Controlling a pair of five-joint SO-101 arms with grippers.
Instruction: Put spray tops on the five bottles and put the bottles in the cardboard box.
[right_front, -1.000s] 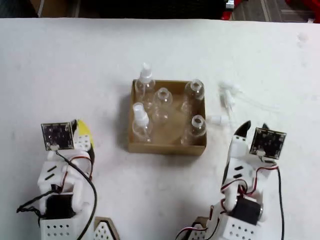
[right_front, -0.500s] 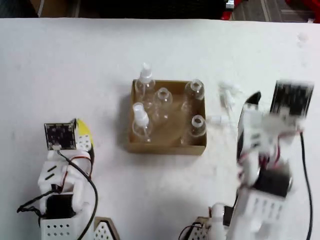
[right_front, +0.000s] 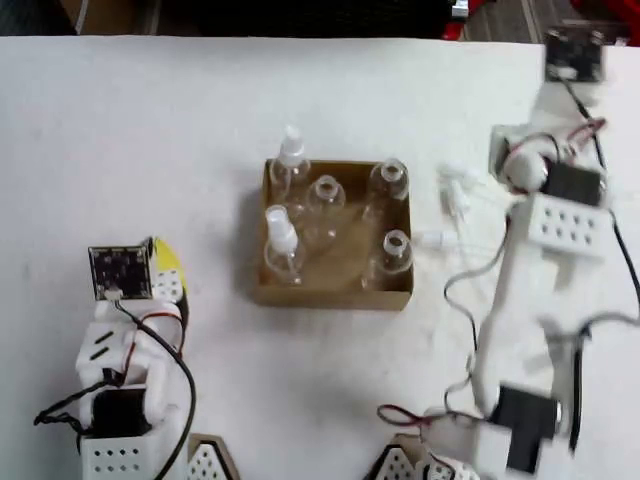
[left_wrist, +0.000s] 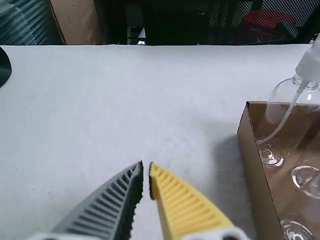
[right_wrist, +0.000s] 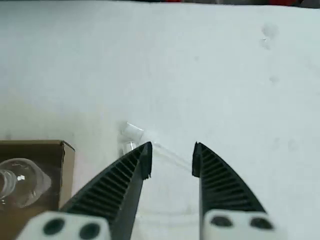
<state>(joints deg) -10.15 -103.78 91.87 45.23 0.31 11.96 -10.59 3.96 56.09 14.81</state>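
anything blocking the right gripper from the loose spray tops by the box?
Nothing visible. The open right gripper hangs over the white table, with the small clear plastic spray tops lying just before its tips; the brown cardboard box sits off to one side.

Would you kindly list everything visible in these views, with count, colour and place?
brown cardboard box: one, brown, middle of the table.
clear plastic bottles with white spray tops: two, clear, standing in the box's left side.
clear plastic bottles without tops: three, clear, standing in the box's middle and right side.
loose white spray tops: apparently three, white, lying on the table right of the box.
table: one, white.
left gripper: one, grey and yellow, shut, left of the box.
right gripper: one, black, open, above the loose tops.
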